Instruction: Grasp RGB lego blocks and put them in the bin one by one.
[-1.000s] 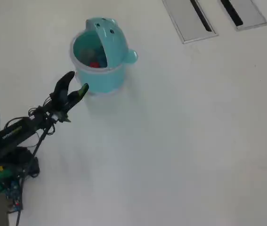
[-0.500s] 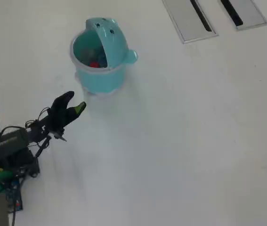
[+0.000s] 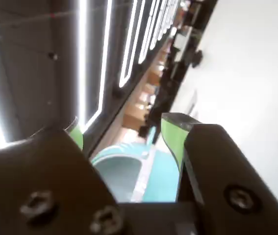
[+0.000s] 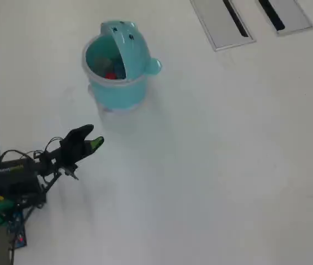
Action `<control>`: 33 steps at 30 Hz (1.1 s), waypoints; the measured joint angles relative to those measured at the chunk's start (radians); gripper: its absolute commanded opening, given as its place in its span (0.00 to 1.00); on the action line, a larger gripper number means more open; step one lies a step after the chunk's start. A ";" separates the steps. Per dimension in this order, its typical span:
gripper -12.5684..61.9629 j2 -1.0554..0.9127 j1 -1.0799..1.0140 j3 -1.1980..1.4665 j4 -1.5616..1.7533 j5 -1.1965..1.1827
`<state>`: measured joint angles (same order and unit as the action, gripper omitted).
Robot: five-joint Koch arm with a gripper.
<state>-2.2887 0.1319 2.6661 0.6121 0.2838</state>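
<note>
— Since a second ago your gripper has pulled back from the bin; it now sits well apart from it, lower in the overhead view.

— What lies around it?

— Bare white desk all round. Two grey slotted panels sit at the top edge, far from you. Nothing stands between the gripper and the bin.

— And the arm?

— It reaches in from the lower left corner, lying low and nearly level, cables looped beside it. Your jaws stand apart with nothing between them; in the wrist view the green-tipped fingers frame the bin.

— Where are the blocks?

— The bin stands near the desk's top left, a smooth teal plastic bucket with its lid tipped up, dark dots and an ear knob showing. Inside you can see a red block with a blue block beside it; I cannot make out a third.
</note>
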 measured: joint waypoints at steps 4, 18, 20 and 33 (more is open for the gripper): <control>0.57 0.000 0.000 0.092 0.063 0.000; 0.57 0.000 -0.037 0.351 0.236 -0.029; 0.59 0.000 -0.040 0.383 0.236 -0.031; 0.62 0.000 -0.104 0.430 0.258 -0.032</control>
<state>-2.2887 0.0276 3.0956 0.8698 0.2516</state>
